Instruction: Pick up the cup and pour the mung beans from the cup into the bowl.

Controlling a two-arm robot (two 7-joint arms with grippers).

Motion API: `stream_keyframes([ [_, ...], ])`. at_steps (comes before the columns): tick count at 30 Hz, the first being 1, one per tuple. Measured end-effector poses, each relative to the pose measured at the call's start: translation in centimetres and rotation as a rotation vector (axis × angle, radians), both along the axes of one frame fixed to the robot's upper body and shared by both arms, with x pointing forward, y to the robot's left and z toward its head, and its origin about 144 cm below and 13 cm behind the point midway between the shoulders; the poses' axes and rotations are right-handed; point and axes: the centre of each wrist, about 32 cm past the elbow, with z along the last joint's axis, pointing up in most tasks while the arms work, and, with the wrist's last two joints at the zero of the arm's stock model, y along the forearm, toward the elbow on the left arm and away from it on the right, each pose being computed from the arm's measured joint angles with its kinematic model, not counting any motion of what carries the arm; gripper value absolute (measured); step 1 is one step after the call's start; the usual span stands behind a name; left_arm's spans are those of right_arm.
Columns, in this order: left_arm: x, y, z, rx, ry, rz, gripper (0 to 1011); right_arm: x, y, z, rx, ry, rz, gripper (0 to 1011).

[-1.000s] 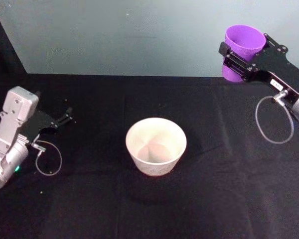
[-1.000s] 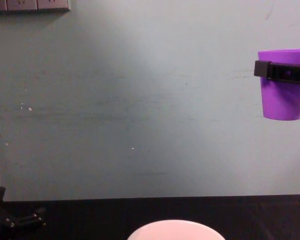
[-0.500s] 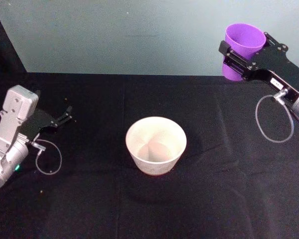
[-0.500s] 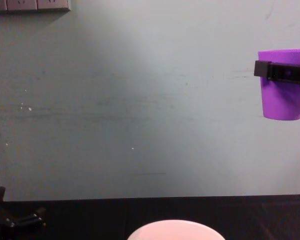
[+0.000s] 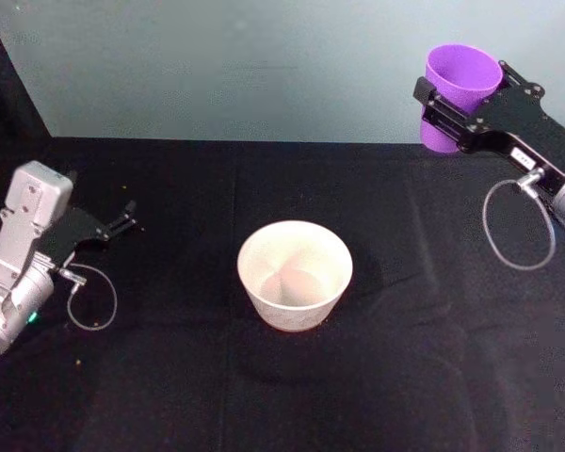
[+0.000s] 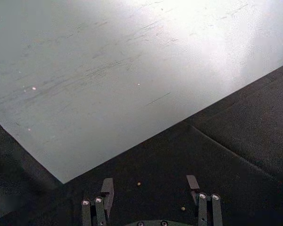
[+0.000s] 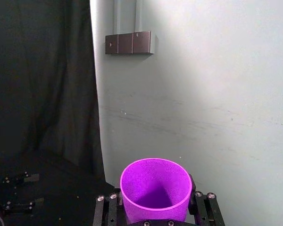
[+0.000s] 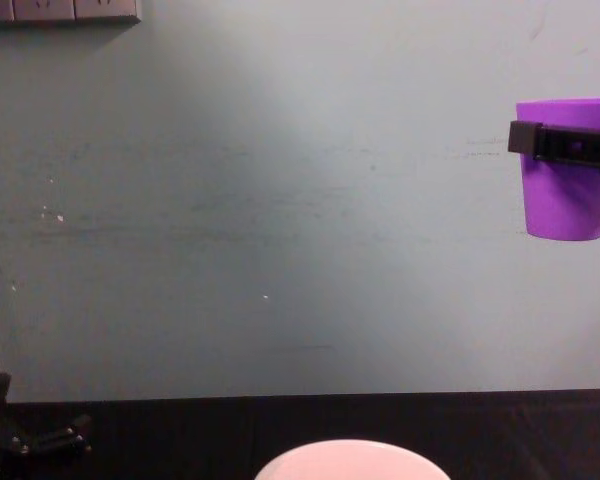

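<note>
**Mia:** What is over on the left?

**Tom:** The left gripper (image 5: 122,218). It sits low by the black tablecloth (image 5: 169,377), between nine and ten o'clock from the bowl (image 5: 292,311). Its two fingers are spread apart and nothing is between them. I think it is parked there to keep out of the way.

**Mia:** And in the middle?

**Tom:** That is the bowl, pale and round. It stands upright on the cloth with its mouth facing up, so it can catch what falls in.

**Mia:** Where is the cup?

**Tom:** The purple cup (image 5: 463,71) is up in the air on the right. It is at about one o'clock from the bowl and well apart from it. The right gripper (image 5: 452,111) squeezes it from both sides, just under the rim.

**Mia:** Why is it held straight up?

**Tom:** So nothing spills on the way, I think.

**Mia:** Are the mung beans inside?

**Tom:** The right wrist view looks down into the cup. I see purple walls, but the bottom is dark, so I cannot tell.

**Mia:** What comes next?

**Tom:** I guess the cup must come over the bowl first. Then it can tip slowly, or the beans could land on the cloth.
</note>
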Motion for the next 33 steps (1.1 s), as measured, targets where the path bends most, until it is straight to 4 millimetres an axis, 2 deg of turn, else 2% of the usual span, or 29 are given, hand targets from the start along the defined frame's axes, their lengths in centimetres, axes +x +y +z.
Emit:
stream_keyframes([
  [33,0.00,0.00,0.00,0.000,0.000,0.000,1000,0.00,0.00,0.00,0.000,0.000,0.000,743],
])
